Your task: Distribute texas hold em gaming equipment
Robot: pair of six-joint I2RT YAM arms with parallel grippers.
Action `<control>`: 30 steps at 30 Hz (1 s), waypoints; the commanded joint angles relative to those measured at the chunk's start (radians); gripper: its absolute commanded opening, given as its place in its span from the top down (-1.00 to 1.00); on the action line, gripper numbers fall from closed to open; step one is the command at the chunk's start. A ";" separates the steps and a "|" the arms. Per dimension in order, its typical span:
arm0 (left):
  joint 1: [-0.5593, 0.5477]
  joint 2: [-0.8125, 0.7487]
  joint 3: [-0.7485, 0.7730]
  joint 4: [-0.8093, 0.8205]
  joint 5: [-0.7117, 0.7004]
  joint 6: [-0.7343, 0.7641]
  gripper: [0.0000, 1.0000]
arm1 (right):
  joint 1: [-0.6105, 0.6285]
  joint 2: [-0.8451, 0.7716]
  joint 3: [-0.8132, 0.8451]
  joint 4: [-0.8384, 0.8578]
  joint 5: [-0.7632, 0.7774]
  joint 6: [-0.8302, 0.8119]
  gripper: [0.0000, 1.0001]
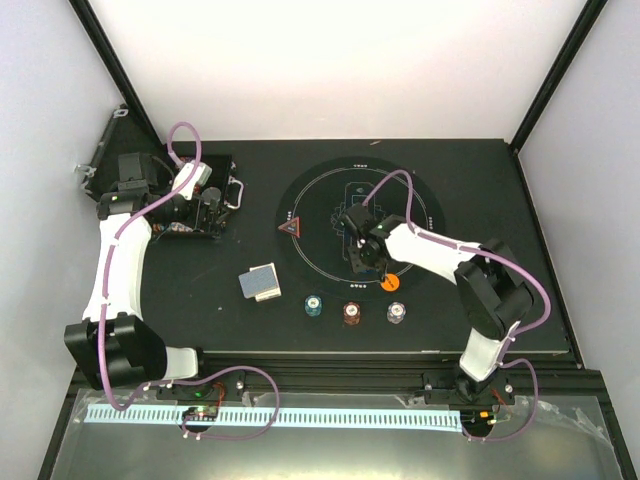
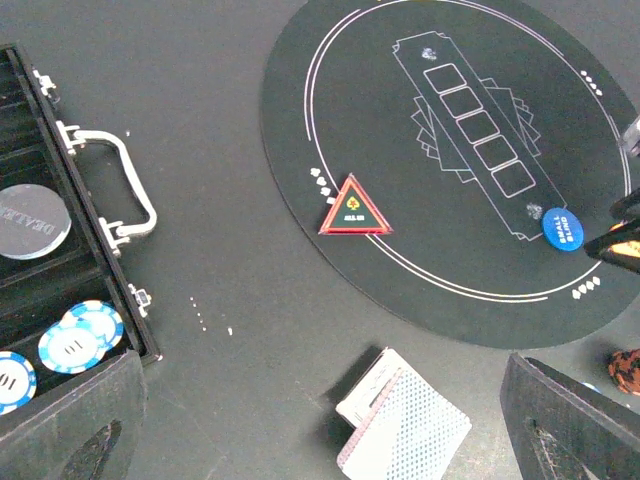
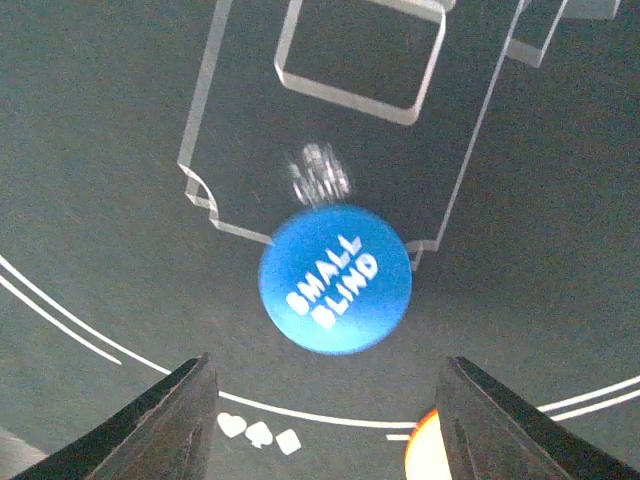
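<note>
Though the top view hides it beneath the right wrist, the blue button [image 3: 335,280] marked SMALL BLIND lies flat on the round mat [image 1: 320,190], at about 5 o'clock from the mat's middle. The right end effector [image 3: 325,405] hangs just over it, fingers parted to either side and gripping nothing. A small printed mark [image 3: 318,172] at the button's 12 o'clock is too smeared to read. Only a sliver of the orange button [image 1: 390,284] shows at the wrist view's bottom edge. The left end effector [image 2: 320,400] is spread wide and empty by the black case [image 2: 30,130], at the surface's [image 1: 200,320] 10 o'clock. Striped chips [image 2: 80,335] lie in the case, one cut off by the frame, and much of its inside is too dark to make out. Three chip stacks [image 1: 352,313] stand in a row just off the mat's 6 o'clock rim, and the cards [image 2: 405,420] sit off its 8 o'clock
</note>
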 commanded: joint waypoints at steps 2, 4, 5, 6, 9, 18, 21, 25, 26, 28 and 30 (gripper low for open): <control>0.009 -0.007 0.042 -0.041 0.059 0.033 -0.98 | 0.004 -0.024 -0.086 0.056 -0.013 0.028 -0.21; 0.010 -0.007 0.047 -0.041 0.059 0.033 -0.98 | 0.003 -0.019 -0.091 0.061 -0.014 0.026 -0.14; 0.009 -0.006 0.050 -0.041 0.058 0.031 -0.97 | 0.001 -0.013 -0.090 0.063 -0.015 0.025 -0.12; 0.009 -0.006 0.055 -0.041 0.056 0.028 -0.98 | -0.003 -0.005 -0.088 0.065 -0.019 0.023 -0.09; 0.009 -0.002 0.067 -0.042 0.058 0.022 -0.97 | -0.014 0.018 -0.089 0.077 -0.038 0.019 0.04; 0.009 -0.005 0.079 -0.043 0.053 0.022 -0.97 | -0.028 0.075 -0.083 0.099 -0.065 0.005 0.14; 0.009 -0.003 0.078 -0.041 0.051 0.022 -0.97 | -0.028 0.071 -0.103 0.110 -0.071 0.003 0.10; 0.009 0.005 0.078 -0.041 0.048 0.019 -0.97 | -0.029 0.072 -0.133 0.126 -0.069 0.013 0.11; 0.009 0.005 0.078 -0.041 0.048 0.018 -0.97 | -0.028 0.075 -0.137 0.131 -0.064 0.016 0.15; 0.009 0.007 0.078 -0.041 0.047 0.018 -0.98 | -0.030 0.082 -0.132 0.133 -0.050 0.021 0.29; 0.010 0.007 0.077 -0.041 0.048 0.020 -0.97 | -0.030 0.095 -0.109 0.124 -0.037 0.019 0.35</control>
